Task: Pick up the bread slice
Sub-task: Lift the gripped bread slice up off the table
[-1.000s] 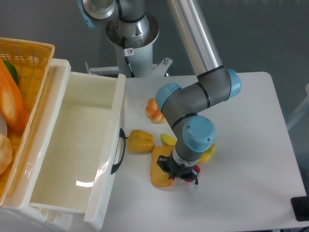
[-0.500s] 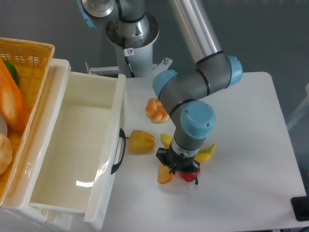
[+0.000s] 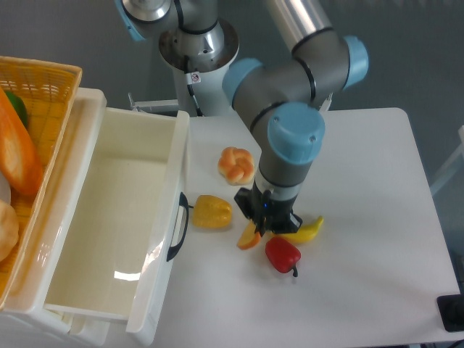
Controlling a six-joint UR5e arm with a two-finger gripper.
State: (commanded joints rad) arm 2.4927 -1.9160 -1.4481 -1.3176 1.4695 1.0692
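Observation:
The bread slice (image 3: 249, 237) is pale orange with a darker crust. It hangs tilted on edge from my gripper (image 3: 264, 225), lifted off the table, and only its lower end shows below the fingers. The gripper is shut on it, above the white table between the yellow pepper (image 3: 211, 212) and the red pepper (image 3: 282, 254). The gripper body hides most of the slice.
A knotted orange bread roll (image 3: 236, 164) lies behind the gripper. A yellow banana (image 3: 305, 230) lies just right of it. An open white drawer (image 3: 119, 221) stands at the left, with a yellow basket (image 3: 36, 87) of toy food beyond it.
The gripper has risen with the bread slice, which went from lying flat on the table to hanging tilted in the fingers. The red pepper is now uncovered.

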